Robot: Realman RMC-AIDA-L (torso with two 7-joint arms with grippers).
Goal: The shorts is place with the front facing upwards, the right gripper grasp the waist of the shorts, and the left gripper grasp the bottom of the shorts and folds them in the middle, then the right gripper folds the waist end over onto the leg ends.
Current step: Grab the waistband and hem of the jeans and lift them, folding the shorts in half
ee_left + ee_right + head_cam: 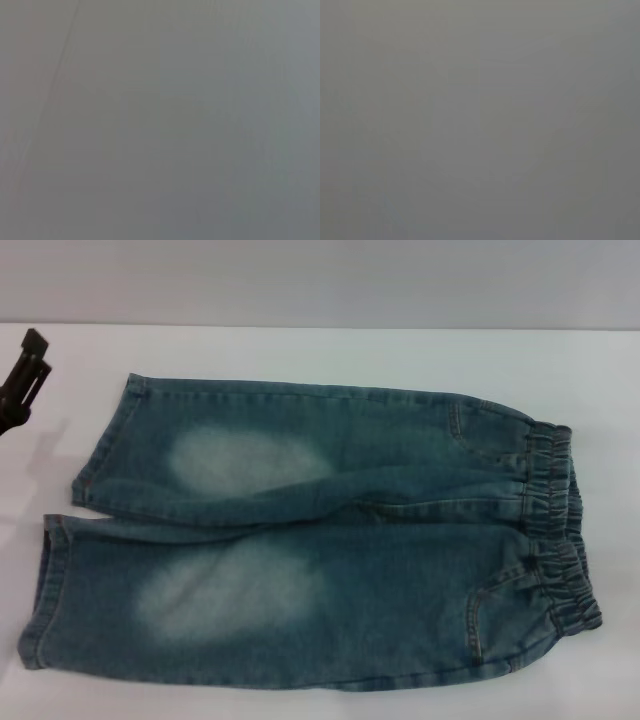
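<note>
The blue denim shorts (pixel 330 540) lie flat and front up on the white table (pixel 300 350), with pale faded patches on both thighs. The ruffled elastic waist of the shorts (pixel 555 530) is at the right. The bottom of the shorts, two straight hemmed leg ends (pixel 40 590), points left. My left gripper (pixel 28 365) shows as a black jaw at the far left edge, above the table and apart from the upper leg hem (pixel 105 445). My right gripper is out of view. Both wrist views show only a plain grey surface.
Bare white tabletop runs along the far side behind the shorts and to their left. A grey wall (pixel 320 280) stands behind the table's far edge. The near leg reaches almost to the picture's lower edge.
</note>
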